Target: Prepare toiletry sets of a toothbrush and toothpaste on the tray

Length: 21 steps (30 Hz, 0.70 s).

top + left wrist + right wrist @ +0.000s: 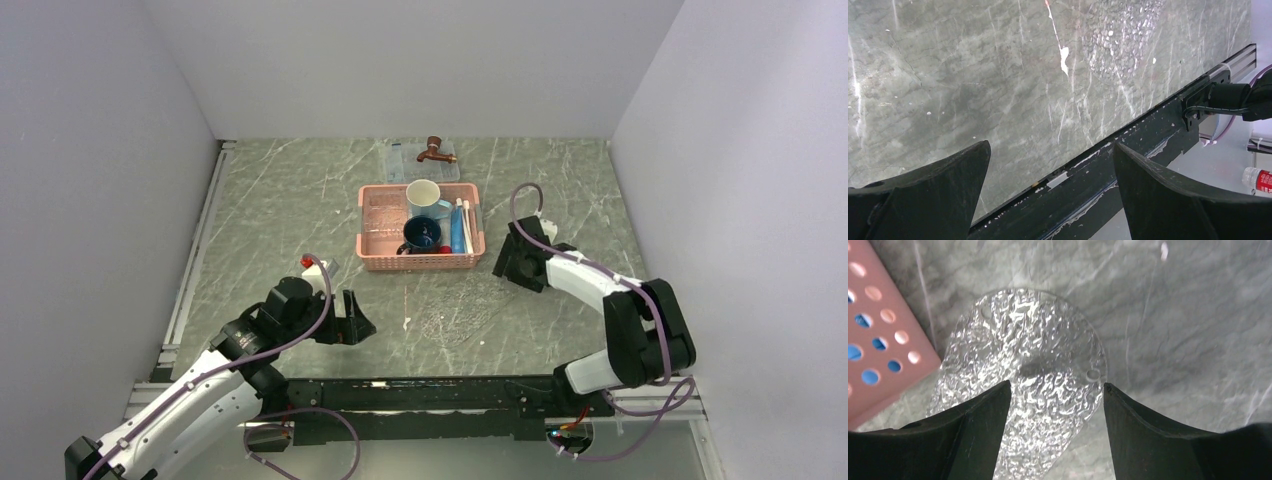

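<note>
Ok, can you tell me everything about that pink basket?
The pink basket is a rectangular box that looks like plastic, with low walls full of holes. It sits flat on the grey marbled table, toward the back middle. Inside it are a white cup and a dark blue mug. The toothpaste tube and pale toothbrushes lie along its right side.

The toothpaste [457, 232] — a light-blue tube — lies lengthwise in the right side of the pink basket [420, 262], pale toothbrush [466, 222] sticks just beside it; the tray [455, 316], clear and crinkle-textured, lies flat on the table [280, 230] near the basket's front
</note>
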Each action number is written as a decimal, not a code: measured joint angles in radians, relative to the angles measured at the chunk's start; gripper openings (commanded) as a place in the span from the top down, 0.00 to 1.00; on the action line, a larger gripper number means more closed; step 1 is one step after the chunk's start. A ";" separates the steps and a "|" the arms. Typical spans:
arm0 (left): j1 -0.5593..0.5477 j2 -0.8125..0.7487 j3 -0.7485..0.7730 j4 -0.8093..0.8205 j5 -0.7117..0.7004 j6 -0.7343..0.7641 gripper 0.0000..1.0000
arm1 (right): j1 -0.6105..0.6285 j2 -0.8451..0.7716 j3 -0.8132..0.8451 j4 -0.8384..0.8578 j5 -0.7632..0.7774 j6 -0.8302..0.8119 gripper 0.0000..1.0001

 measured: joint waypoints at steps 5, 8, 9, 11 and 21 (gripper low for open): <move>0.000 -0.005 0.000 0.000 0.004 0.000 0.01 | 0.069 -0.089 -0.066 -0.007 0.008 0.072 0.30; 0.000 -0.010 0.000 0.000 0.006 0.000 0.01 | 0.114 -0.134 -0.091 -0.018 0.014 0.106 0.30; 0.000 -0.012 0.000 0.000 0.006 0.000 0.01 | 0.125 -0.143 -0.094 -0.019 0.015 0.113 0.30; 0.000 -0.014 0.000 0.000 0.006 -0.001 0.01 | 0.154 -0.158 -0.099 -0.021 0.019 0.130 0.30; 0.000 -0.021 0.001 -0.003 0.006 -0.002 0.01 | 0.417 -0.248 -0.156 -0.059 0.031 0.264 0.30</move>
